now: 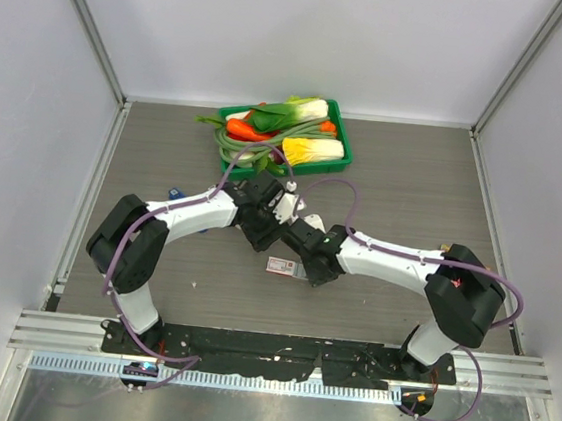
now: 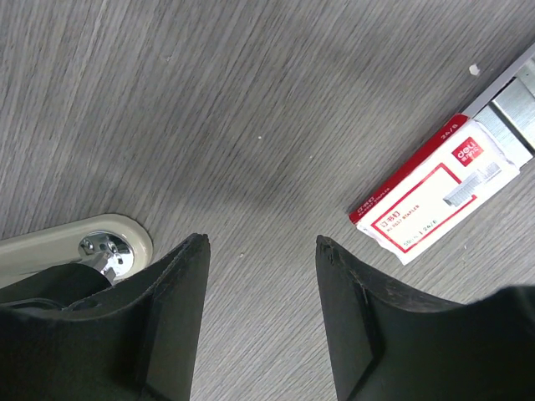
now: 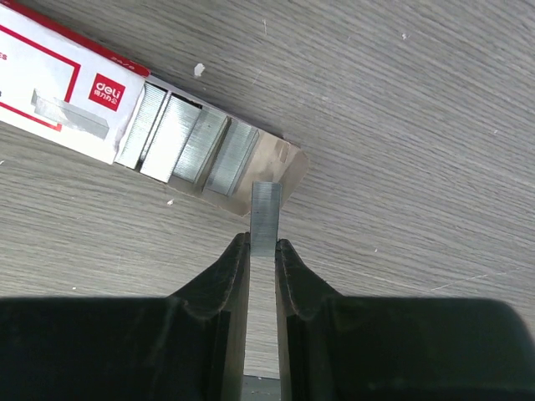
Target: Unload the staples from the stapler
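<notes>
Grey wood-grain table (image 1: pixel 414 184) lies under both arms, which meet near its middle. The right gripper (image 3: pixel 262 244) is narrow and pinches one strip of staples (image 3: pixel 266 215) between its two fingers. The strip stands out in front of the fingertips, and its long axis follows the fingers, pointing straight away from the wrist.

Just ahead of the strip's free end is the open drawer (image 3: pixel 280 163) of the red-and-white box (image 3: pixel 58 92). The drawer holds packed strips (image 3: pixel 188 142), and these lie slanted against the held strip, not parallel to it. Whether the strip's end touches the drawer's flap I cannot tell.

The left gripper (image 2: pixel 261 242) is about half wide and holds nothing. The stapler (image 2: pixel 67 242) lies just beside its left finger, and the box is further off to its right.

I judge that the strip must turn a little towards the slant of the drawer before it is laid down. The right arm is the nearer one for this.
</notes>
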Tool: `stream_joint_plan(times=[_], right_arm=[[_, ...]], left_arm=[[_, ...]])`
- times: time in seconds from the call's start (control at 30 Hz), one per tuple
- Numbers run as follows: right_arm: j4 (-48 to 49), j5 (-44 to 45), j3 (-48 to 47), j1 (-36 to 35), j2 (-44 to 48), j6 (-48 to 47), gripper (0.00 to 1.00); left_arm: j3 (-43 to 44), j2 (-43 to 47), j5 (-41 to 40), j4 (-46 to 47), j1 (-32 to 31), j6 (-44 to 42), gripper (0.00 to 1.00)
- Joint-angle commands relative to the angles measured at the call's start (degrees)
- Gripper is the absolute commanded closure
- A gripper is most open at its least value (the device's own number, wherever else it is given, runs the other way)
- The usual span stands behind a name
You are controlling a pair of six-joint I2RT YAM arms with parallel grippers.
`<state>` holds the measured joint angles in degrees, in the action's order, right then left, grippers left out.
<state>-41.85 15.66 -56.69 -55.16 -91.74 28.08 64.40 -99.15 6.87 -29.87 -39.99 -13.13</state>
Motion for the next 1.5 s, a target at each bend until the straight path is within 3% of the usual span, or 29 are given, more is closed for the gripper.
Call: stream_joint_plan(times=[0.0, 1.47], right_arm=[[1.2, -0.2, -2.8, 0.8, -1.2, -0.7, 0.97], [5.4, -2.6, -4.6, 3.9, -3.5, 0.3, 0.95]], left_arm=[[-0.6, 2.6, 1.8, 2.0, -0.8, -0.8, 0.43], [-2.4, 1.8, 4.8, 2.9, 1.3, 1.4, 0.41]])
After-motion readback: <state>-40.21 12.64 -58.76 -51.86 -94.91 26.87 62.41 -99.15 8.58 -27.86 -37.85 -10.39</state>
